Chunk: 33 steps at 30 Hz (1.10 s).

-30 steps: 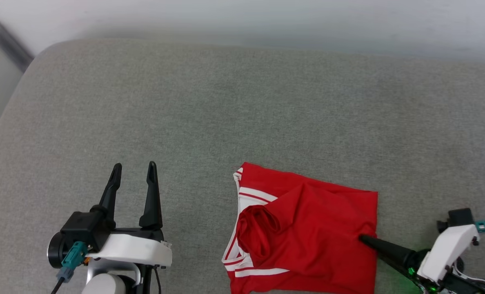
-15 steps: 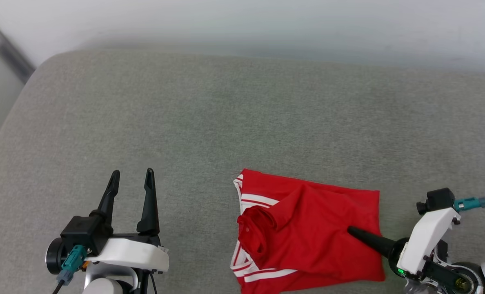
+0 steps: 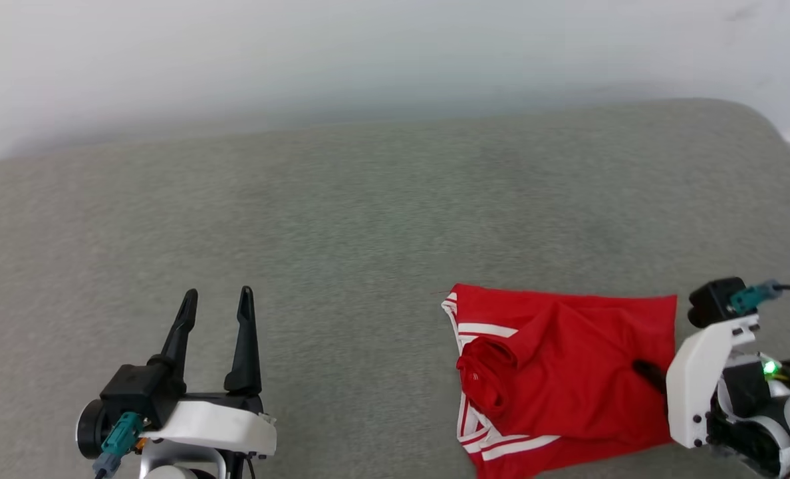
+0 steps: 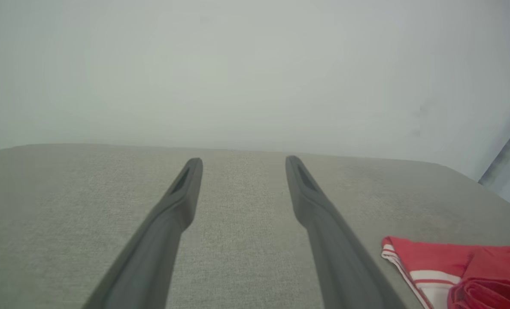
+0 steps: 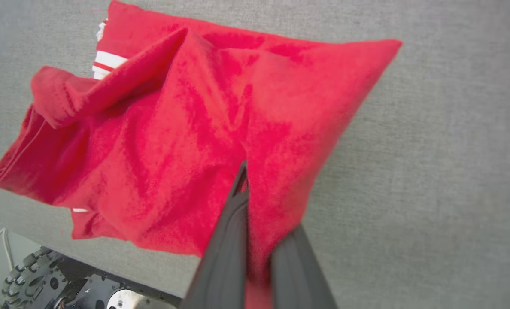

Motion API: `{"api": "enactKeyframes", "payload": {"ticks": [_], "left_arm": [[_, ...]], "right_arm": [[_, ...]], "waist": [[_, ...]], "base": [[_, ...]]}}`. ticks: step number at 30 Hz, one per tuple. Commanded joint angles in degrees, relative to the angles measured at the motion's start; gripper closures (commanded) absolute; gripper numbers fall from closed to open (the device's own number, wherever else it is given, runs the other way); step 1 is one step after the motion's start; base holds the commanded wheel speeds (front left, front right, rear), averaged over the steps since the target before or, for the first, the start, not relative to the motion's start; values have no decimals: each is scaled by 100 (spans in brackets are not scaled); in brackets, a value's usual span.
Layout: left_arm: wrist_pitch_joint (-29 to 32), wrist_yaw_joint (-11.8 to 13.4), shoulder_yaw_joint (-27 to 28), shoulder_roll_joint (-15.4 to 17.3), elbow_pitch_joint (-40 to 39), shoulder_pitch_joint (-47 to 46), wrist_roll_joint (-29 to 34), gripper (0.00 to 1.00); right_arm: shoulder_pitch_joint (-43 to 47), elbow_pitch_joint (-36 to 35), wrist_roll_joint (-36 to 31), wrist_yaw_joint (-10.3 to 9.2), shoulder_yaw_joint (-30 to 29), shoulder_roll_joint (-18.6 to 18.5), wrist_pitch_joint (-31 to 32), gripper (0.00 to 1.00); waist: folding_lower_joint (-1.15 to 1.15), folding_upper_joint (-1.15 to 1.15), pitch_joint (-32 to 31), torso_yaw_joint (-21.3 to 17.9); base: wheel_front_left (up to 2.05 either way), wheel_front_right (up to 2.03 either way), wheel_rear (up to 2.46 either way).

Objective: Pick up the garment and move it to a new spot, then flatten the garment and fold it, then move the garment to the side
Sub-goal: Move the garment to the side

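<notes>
Roughly folded at lower right, the garment point(image 3: 568, 372) is clamped by the right hand point(image 5: 243, 171), left hand point(image 3: 217, 296) spread empty; seemingly only moving aside remains.

You have no text, number or label to read: the garment point(image 5: 152, 141) pinched at the tips of the right gripper point(image 5: 243, 171) faces you plain red, white-striped.
</notes>
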Motion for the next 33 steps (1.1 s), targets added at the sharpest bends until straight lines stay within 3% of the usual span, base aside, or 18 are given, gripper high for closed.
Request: {"api": "enactKeyframes", "payload": {"ticks": [1, 8, 14, 20, 25, 30, 31, 32, 33], "left_arm": [[-13, 2, 7, 12, -43, -4, 57, 0], [38, -38, -73, 96, -245, -339, 169, 0], [228, -133, -181, 287, -548, -868, 392, 0], [499, -229, -282, 501, -902, -1546, 643, 0], [667, -341, -429, 553, -1094, -2067, 779, 0], [729, -431, -537, 560, -1169, -2388, 855, 0], [741, -445, -554, 560, -1172, -2426, 859, 0], [747, -444, -564, 562, -1169, -2451, 861, 0], [756, -433, -565, 566, -1157, -2462, 860, 0]], "right_arm": [[-203, -37, -137, -2, 99, -96, -20, 100], [-1004, 142, -323, -4, 341, -339, -341, 100], [-1745, 448, -499, -4, 258, -543, -933, 100], [-2469, 1091, -736, -4, -61, -778, -1845, 100], [-2923, 1820, -933, -5, -546, -1012, -2497, 100], [-3243, 2595, -1309, -4, -1080, -948, -3096, 100], [-3286, 2739, -1346, -5, -1155, -876, -3203, 97], [-3317, 2876, -1409, -4, -1212, -812, -3294, 54], [-3351, 3022, -1479, -4, -1290, -766, -3382, 0]], "waist": [[0, 0, 24, -536], [0, 0, 574, -1387], [0, 0, 1378, -1690], [0, 0, 2248, -1728], [0, 0, 2778, -1534], [0, 0, 3078, -1362], [0, 0, 3115, -1336], [0, 0, 3142, -1317], [0, 0, 3157, -1304]], "base": [[0, 0, 0], [0, 0, 0], [0, 0, 0], [0, 0, 0], [0, 0, 0], [0, 0, 0], [0, 0, 0], [0, 0, 0], [0, 0, 0]]}}
